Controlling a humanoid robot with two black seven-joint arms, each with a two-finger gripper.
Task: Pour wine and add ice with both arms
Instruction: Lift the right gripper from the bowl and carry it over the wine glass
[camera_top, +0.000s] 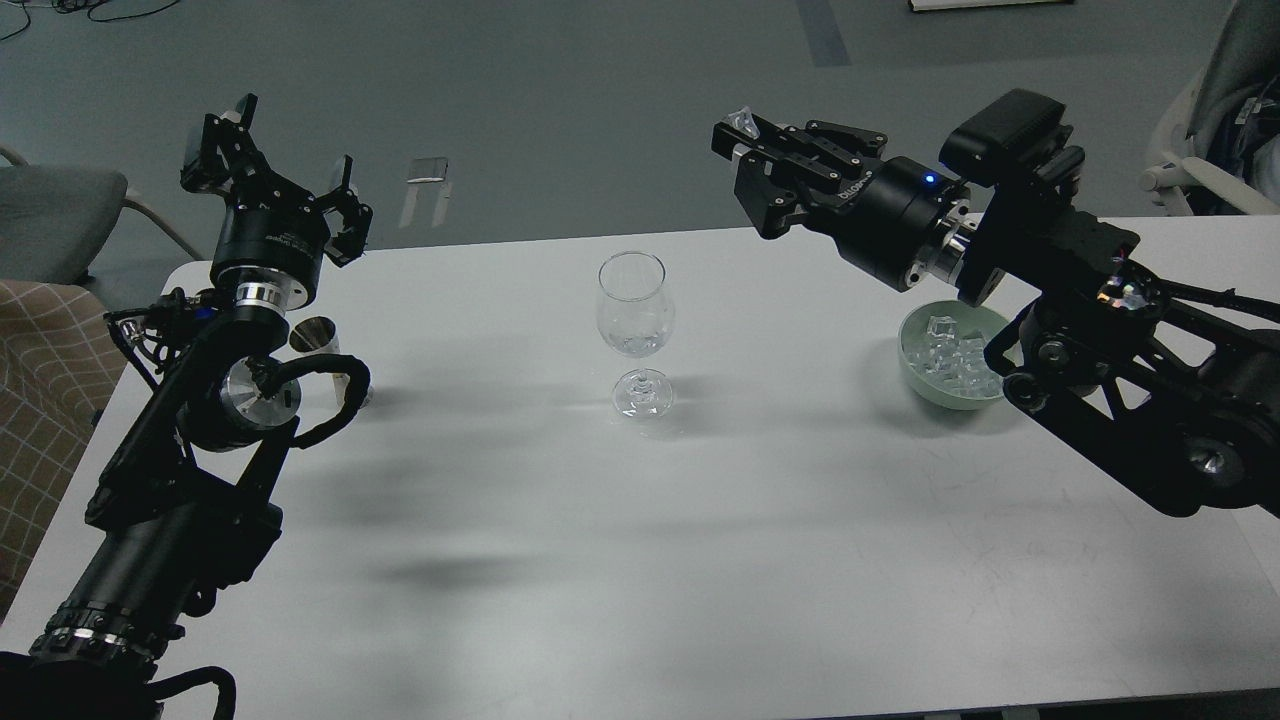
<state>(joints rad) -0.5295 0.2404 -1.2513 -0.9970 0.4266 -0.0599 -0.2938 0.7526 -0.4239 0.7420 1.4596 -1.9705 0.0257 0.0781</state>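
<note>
At the right gripper (742, 128) tip, one ice cube (741, 117), pinched.

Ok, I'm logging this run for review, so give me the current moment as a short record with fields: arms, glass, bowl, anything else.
left gripper: open, raised above the table's left end, holding nothing
right gripper: raised to the right of the glass, pinching an ice cube at its tips
wine glass: upright at table centre, some clear contents at the bottom of its bowl
green bowl: on the table at the right, holding ice cubes, partly hidden by the right arm
metal cup: on the table behind the left arm
table: white
</note>
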